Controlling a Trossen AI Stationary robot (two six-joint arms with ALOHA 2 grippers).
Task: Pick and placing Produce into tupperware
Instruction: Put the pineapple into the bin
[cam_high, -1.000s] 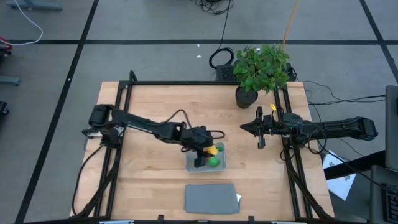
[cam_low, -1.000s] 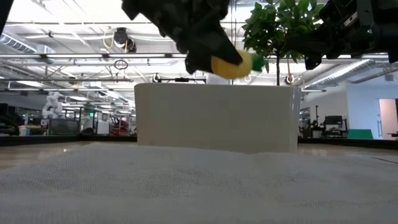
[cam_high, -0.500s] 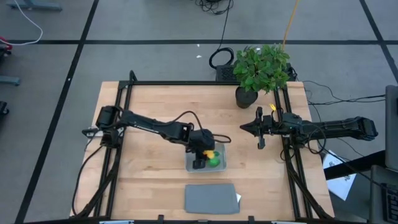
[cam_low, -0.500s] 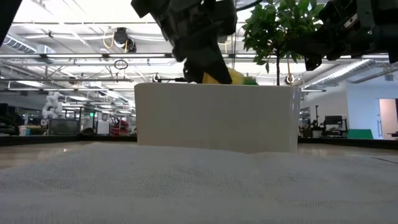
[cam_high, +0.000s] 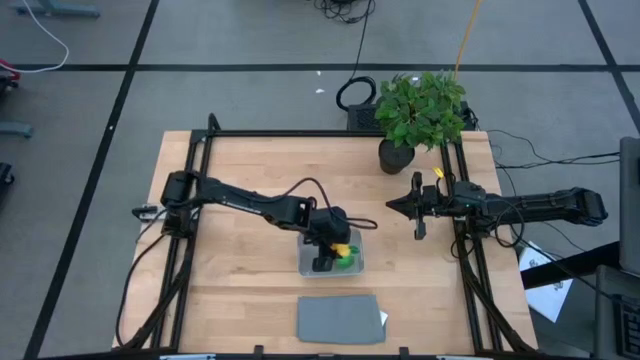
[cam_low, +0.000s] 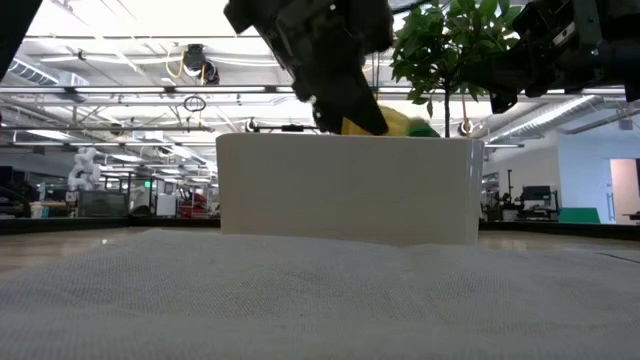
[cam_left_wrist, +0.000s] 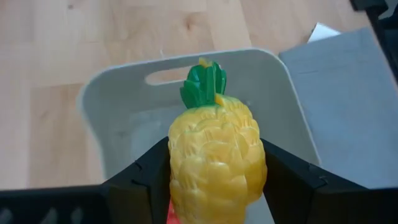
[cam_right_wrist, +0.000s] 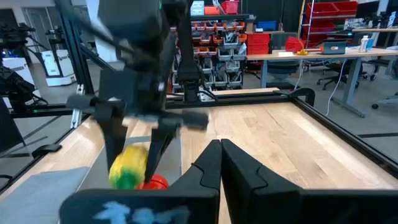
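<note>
Pineapple (cam_left_wrist: 216, 155) in left claw (cam_left_wrist: 214, 186) over tupperware (cam_left_wrist: 292, 106)

The tupperware (cam_high: 305, 265) sits on the table (cam_high: 240, 170) toward the front edge, about midway between the sides. A grey cloth lies flat just in front of it, at the front edge. The left gripper (cam_high: 335, 250) hangs over the tub, holding the pineapple-shaped produce piece (cam_left_wrist: 214, 155) above it; another piece (cam_high: 347, 261) seems to lie inside. The potted plant (cam_high: 420, 115) stands at the back right corner, with the right gripper (cam_high: 392, 207) near the right edge.
</note>
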